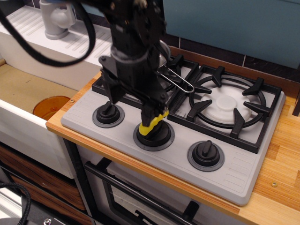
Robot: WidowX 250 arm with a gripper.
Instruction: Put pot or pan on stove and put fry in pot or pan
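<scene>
The yellow fry [151, 127] lies slanted across the middle knob of the grey stove [234, 174]. My gripper [132, 108] hangs low over the stove's front left and is open. One dark finger [149, 112] comes down onto the fry's upper end; the other finger stands near the left knob [108, 115]. The steel pan [164, 50] sits on the left burner and is mostly hidden behind my arm. Its wire handle [179, 82] points right, toward the gap between the two burners.
The right burner [228, 103] with its black grate holds nothing. A third knob [206, 153] is at the front right. A sink with an orange disc [50, 107] lies to the left, with a white faucet base [56, 18] behind. A wooden counter [281, 159] borders the stove.
</scene>
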